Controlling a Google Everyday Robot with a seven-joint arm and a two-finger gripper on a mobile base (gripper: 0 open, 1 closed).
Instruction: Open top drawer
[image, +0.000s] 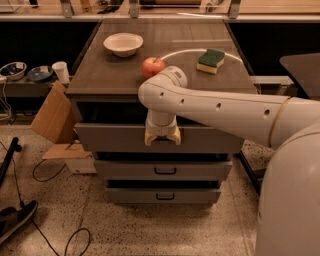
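Observation:
The top drawer (110, 138) is the tallest and widest grey front of the cabinet. It stands out a little from the cabinet, with a dark gap between it and the tabletop. My gripper (162, 139) points down at the centre of this front and covers the handle, which is hidden behind it. My white arm reaches in from the right, across the front edge of the tabletop.
Two shorter drawers (165, 170) (165, 196) sit shut below. On the tabletop (100, 75) are a white bowl (123, 43), a red apple (152, 66) and a green sponge (211, 60). A cardboard piece (52, 117), cups and cables lie at the left.

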